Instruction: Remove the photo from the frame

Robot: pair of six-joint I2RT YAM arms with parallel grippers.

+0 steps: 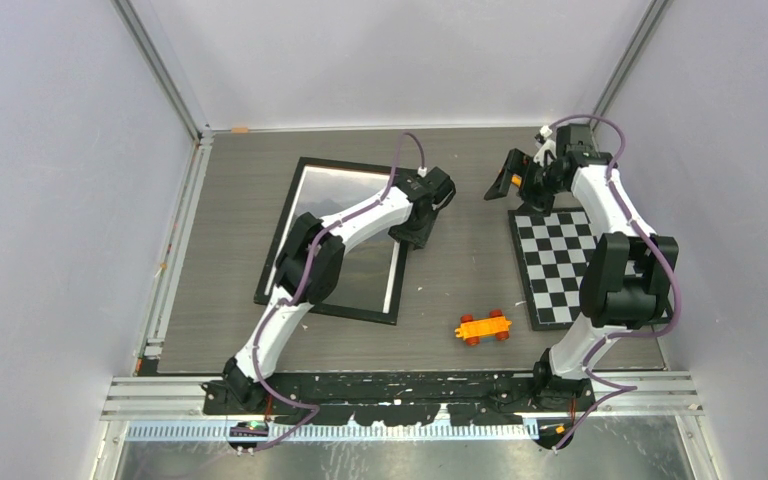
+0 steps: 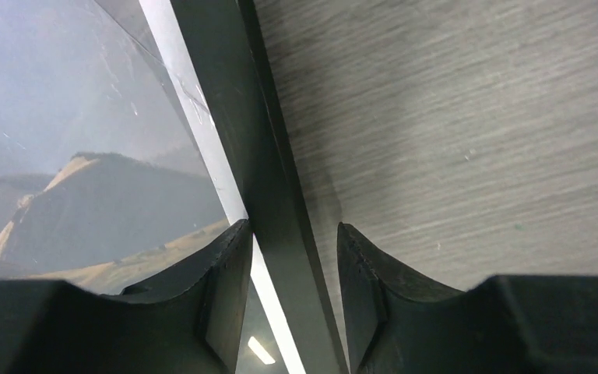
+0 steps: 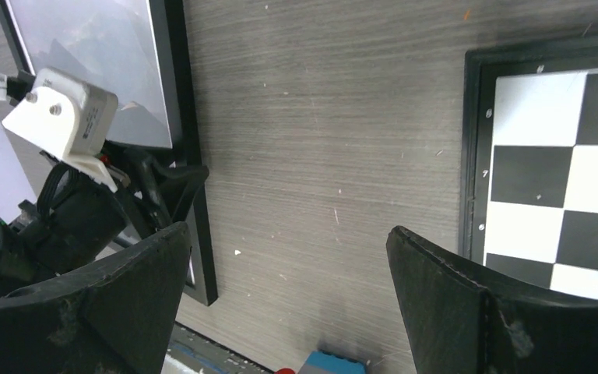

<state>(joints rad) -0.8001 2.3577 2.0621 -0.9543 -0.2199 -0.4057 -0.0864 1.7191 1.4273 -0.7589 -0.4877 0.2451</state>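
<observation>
Top view: the frame lies flat on the desk with the photo inside, and the left pincer is at its right edge. Left wrist: fingers released, straddling that black rail. Right wrist: the right pincer gapes wide above the desk, beside the checkerboard mat.

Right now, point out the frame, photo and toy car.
frame [image 2: 253, 156], left wrist view: black side rail.
photo [image 2: 101, 195], left wrist view: dark hillside.
toy car [image 1: 483, 327], top external view: orange body.
</observation>
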